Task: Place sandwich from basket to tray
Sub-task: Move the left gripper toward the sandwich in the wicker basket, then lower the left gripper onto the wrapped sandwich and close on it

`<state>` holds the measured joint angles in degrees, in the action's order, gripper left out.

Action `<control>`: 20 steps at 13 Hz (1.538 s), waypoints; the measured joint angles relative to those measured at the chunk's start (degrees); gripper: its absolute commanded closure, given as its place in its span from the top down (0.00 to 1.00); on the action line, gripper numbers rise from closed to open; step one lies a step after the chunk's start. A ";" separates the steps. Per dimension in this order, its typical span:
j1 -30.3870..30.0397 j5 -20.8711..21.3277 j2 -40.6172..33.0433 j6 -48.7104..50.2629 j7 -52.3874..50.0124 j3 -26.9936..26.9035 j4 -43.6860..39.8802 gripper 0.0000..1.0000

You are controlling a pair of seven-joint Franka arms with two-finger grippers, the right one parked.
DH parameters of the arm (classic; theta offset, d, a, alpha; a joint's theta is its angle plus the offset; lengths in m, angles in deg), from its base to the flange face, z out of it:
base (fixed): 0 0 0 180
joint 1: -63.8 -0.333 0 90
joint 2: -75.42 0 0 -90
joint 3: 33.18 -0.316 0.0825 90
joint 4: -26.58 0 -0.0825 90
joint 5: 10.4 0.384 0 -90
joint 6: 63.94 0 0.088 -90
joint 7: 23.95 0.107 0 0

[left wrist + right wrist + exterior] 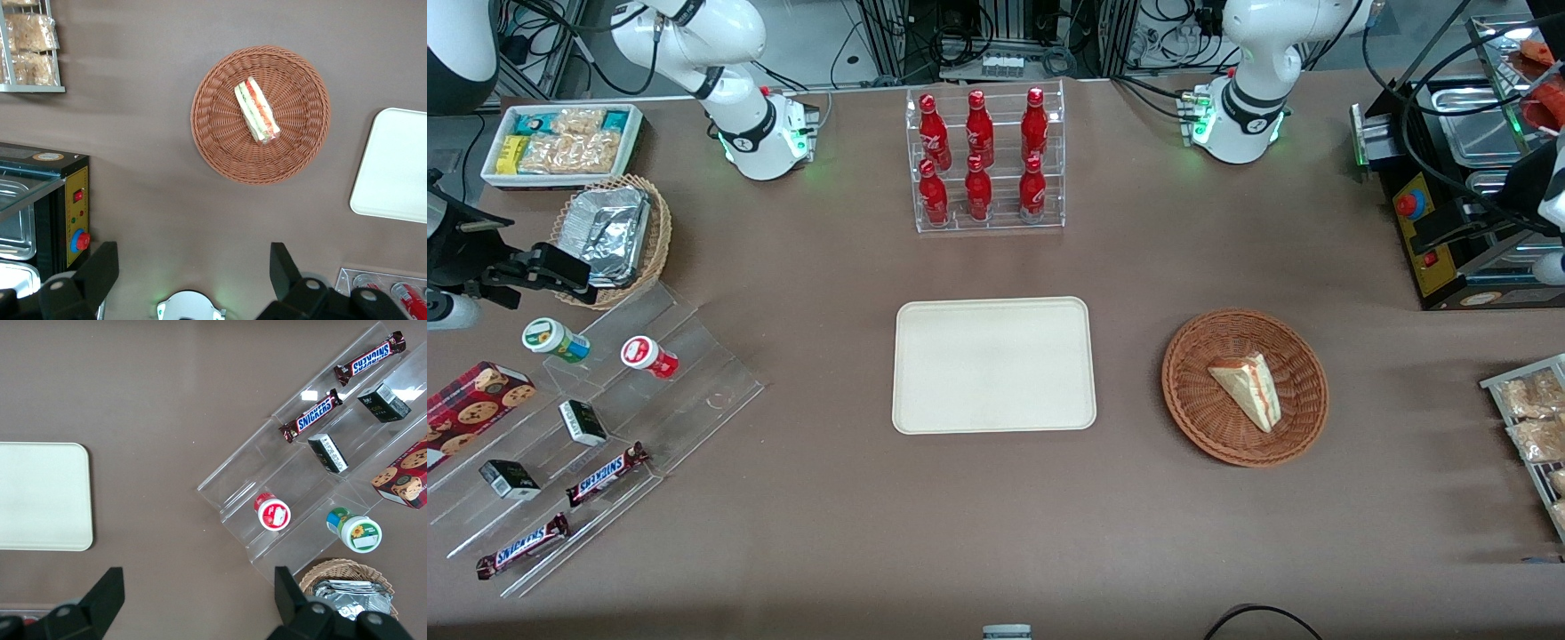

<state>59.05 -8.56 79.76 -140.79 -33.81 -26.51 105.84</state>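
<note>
Approach step: the gripper (193, 273), fingers (100, 270) spread and empty, hangs apparently high above the bench; next, descend onto the sandwich (256, 111) in the basket (220, 143), tray (925, 338) vacant.

front cam: I look down steeply from high up at the whole worktop (996, 533), facing both arm bases, wide and far.
left wrist cam: high over the worktop, pointing straight down; I see the tool (193, 273) with fingers spread wide at frame edge, basket (260, 113) w/ sandwich (257, 112) below, part of tray (393, 167).
right wrist cam: also high, straight down, over the parked arm's end; snack display steps (320, 453), a strip of tray (43, 497).
shared: tray (994, 364) in all three; basket (1245, 387) + sandwich (1249, 387) in front and left wrist; snack steps (605, 427) in front and right wrist.
</note>
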 measured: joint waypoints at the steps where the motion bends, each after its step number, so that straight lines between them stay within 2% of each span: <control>1: 0.24 0.00 -0.03 0.29 0.62 -0.06 -0.27 1.00; 5: 1.00 0.05 0.57 0.77 1.92 -0.49 0.36 1.00; 7: 1.02 0.28 2.47 -3.60 0.13 -1.26 4.20 1.00; 14: 2.87 0.37 5.95 -41.70 -35.21 -1.59 30.52 1.00; 17: 5.59 0.37 7.25 -52.30 -42.24 -1.49 37.51 1.00; 20: 7.22 0.37 9.29 -62.00 -44.40 -1.46 41.68 1.00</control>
<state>66.27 -8.19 89.05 -202.80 -78.22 -27.97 147.52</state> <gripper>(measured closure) 0.000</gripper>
